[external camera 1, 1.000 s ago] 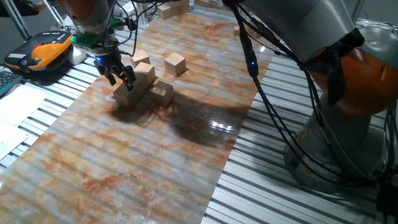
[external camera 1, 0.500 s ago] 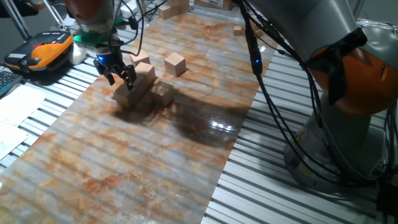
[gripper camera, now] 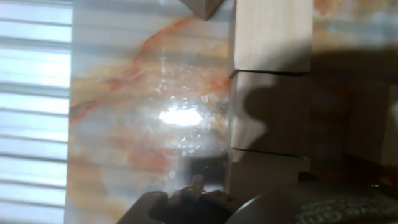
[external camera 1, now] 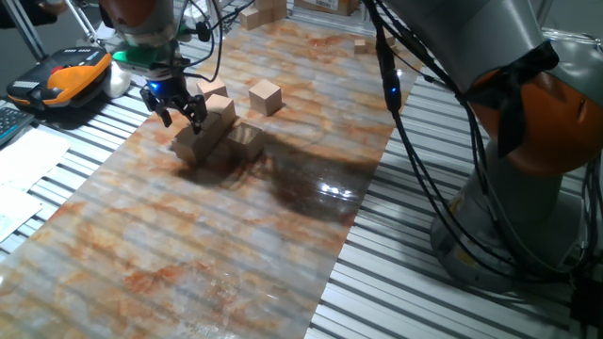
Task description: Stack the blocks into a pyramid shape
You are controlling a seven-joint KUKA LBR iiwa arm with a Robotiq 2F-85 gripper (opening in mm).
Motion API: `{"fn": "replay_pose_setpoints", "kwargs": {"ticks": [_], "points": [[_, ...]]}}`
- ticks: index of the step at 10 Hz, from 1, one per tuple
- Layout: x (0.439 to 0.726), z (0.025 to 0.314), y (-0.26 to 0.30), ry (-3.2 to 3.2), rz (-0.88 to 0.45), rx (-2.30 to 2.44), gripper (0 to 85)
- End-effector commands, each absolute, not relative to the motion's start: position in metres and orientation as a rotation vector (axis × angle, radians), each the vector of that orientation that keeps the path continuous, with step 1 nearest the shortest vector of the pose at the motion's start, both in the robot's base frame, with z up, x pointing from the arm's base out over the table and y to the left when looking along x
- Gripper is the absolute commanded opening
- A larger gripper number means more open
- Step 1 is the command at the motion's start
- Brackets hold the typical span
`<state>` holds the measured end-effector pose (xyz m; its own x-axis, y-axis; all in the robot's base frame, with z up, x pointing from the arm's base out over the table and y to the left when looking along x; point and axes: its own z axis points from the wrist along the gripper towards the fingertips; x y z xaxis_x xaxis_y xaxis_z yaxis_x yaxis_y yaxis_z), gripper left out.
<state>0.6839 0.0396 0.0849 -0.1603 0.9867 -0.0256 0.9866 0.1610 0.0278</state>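
Note:
Several light-tan wooden blocks sit at the mat's far left. A tight row of blocks [external camera 1: 203, 132] runs diagonally, with one block [external camera 1: 247, 139] against its right side. Behind the row, one block [external camera 1: 215, 91] peeks out, and a lone block [external camera 1: 266, 96] stands apart. My gripper [external camera 1: 179, 111] hovers just above the row's left end, open, with nothing between its fingers. In the hand view the row of blocks [gripper camera: 270, 112] runs down the right side, three end to end, and a corner of another block [gripper camera: 202, 6] shows at the top. The fingertips show at the bottom of that view.
Smaller wooden pieces [external camera 1: 264, 11] lie at the mat's far end. An orange and black device [external camera 1: 71, 75] and papers sit left of the mat on the slatted table [external camera 1: 85, 151]. The arm's base [external camera 1: 528, 122] and cables [external camera 1: 405, 141] fill the right side.
My gripper has barely moved, still above the block row. The blocks have not moved.

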Motion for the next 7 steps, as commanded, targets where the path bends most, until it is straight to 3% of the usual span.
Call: {"fn": "replay_pose_setpoints", "kwargs": {"ticks": [1, 2, 3, 4, 5, 6, 7], "points": [[0.6844, 0.0856, 0.0399, 2.400, 0.009, 1.962, 68.0], [0.6849, 0.0871, 0.0404, 2.425, 0.021, 1.933, 68.0], [0.6851, 0.0883, 0.0418, 2.448, 0.012, 1.908, 51.0], [0.6863, 0.0904, 0.0436, 2.472, 0.032, 1.891, 51.0], [0.6873, 0.0920, 0.0445, 2.485, 0.007, 1.868, 34.0], [0.6868, 0.0926, 0.0448, 2.497, -0.023, 1.842, 51.0], [0.6866, 0.0930, 0.0453, 2.474, -0.089, 1.868, 51.0]]}}
